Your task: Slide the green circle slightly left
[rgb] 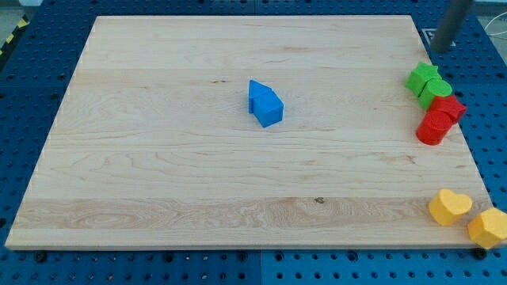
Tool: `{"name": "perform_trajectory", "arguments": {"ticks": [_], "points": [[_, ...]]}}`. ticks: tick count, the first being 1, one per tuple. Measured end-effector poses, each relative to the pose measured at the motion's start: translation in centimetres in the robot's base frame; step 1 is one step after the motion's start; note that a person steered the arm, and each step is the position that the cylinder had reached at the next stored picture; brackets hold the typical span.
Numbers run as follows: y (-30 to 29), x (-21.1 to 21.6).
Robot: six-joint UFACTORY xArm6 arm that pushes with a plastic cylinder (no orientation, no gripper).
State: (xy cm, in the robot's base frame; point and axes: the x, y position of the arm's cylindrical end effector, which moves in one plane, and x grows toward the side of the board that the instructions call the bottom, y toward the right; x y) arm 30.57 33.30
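Green circle [436,91] sits below and just left of my tip [434,52], a bare rod holding nothing.

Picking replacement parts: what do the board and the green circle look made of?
The light wooden board shows grain lines and a knot, so likely unvarnished wood, matte. The green circle block looks like smooth, uniformly coloured plastic or painted wood; I cannot tell which.

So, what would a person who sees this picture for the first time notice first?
Probably the blue blocks, alone near the middle of the wooden board. Next, the cluster at the view's right edge: green blocks pressed against red blocks, and two yellow blocks at the bottom right corner. My tip stands at the top right, just above the green ones.
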Motion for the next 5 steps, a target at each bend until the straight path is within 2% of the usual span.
{"name": "perform_trajectory", "arguments": {"ticks": [4,5], "points": [[1.1,10.6],[-0.3,11.0]]}}
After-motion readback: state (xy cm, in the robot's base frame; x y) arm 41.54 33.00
